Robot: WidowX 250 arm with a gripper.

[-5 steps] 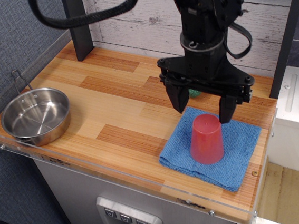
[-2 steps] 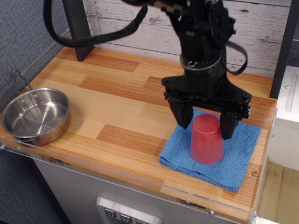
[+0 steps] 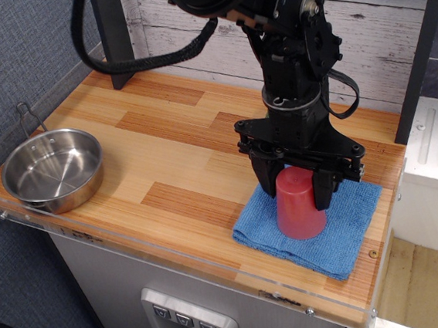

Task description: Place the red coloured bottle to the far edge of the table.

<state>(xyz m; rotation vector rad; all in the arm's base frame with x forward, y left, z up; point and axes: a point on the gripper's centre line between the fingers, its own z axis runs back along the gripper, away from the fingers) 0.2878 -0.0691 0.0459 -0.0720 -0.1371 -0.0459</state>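
The red coloured bottle, a red-pink tapered cup, stands upside down on a blue cloth near the front right of the wooden table. My black gripper has come down over it from above. One finger is on the cup's left side and the other on its right, both against the upper half. The cup still rests on the cloth. The arm hides the table behind the cup.
A steel pan with a wire handle sits at the front left corner. A dark post stands at the back left against the white plank wall. A clear acrylic rim runs along the front edge.
The gripper came down from above the cup until its fingers flank it, and the fingers drew closer together. The cup shifted very slightly left.
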